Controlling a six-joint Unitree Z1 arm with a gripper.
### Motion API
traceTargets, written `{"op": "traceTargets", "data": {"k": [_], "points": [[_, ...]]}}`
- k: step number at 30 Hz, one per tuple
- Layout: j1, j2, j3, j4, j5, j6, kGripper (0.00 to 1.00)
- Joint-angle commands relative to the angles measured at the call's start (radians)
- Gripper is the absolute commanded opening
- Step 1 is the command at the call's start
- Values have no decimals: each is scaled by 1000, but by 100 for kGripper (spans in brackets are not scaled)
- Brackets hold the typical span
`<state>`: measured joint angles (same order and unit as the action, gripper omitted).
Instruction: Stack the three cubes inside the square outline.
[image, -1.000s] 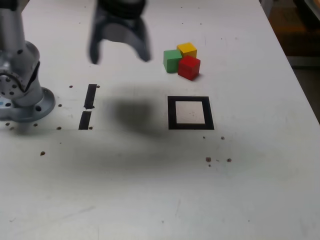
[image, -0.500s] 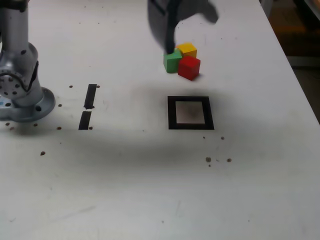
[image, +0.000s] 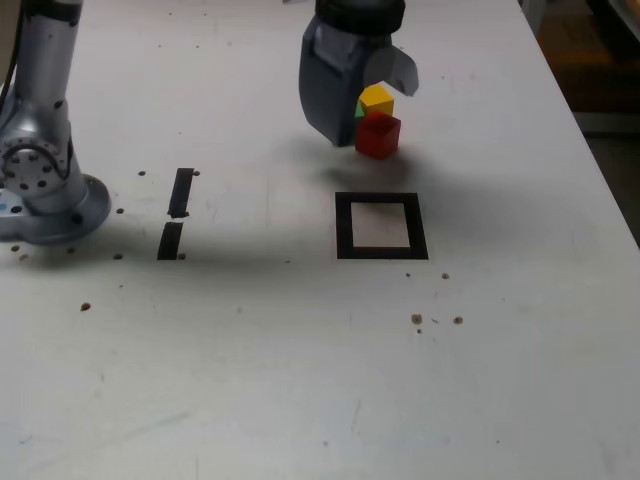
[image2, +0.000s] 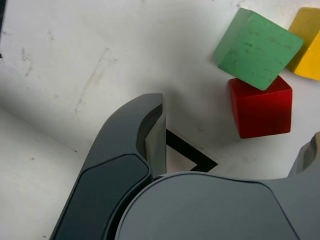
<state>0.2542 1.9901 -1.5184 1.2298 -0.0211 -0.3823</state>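
The three cubes sit in a tight cluster on the white table, behind the square outline (image: 380, 226). In the exterior view the red cube (image: 378, 135) is nearest the outline and the yellow cube (image: 377, 100) sits behind it. Only a sliver of the green cube (image: 358, 111) shows beside the grey finger. My gripper (image: 364, 108) hangs over the cluster, open, holding nothing. In the wrist view the green cube (image2: 257, 47), the red cube (image2: 260, 107) and the yellow cube (image2: 310, 45) lie beyond one grey finger (image2: 145, 130). A corner of the outline (image2: 192, 156) shows there too.
Two short black tape strips (image: 181, 192) (image: 170, 240) lie at the exterior view's left, near the arm's round base (image: 45, 190). Small dark specks dot the table (image: 300, 380). The table's edge runs down the exterior view's right side.
The gripper has swung from the exterior view's left to the right and come down over the cubes, now hiding most of the green one. The cubes have not moved.
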Motion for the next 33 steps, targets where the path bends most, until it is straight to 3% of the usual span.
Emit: {"op": "traceTargets", "data": {"k": [1,9,19,24,30,33], "points": [[4,20,-10,-4,-5,-1,94],[14,82,-46,-9,3,-3,89],[32,146,-87,-3,-8,-5,66],[33,163,-89,-23,-8,-6,62],[34,169,-93,-42,11,-6,61],[34,168,-94,-55,29,-4,54]]}}
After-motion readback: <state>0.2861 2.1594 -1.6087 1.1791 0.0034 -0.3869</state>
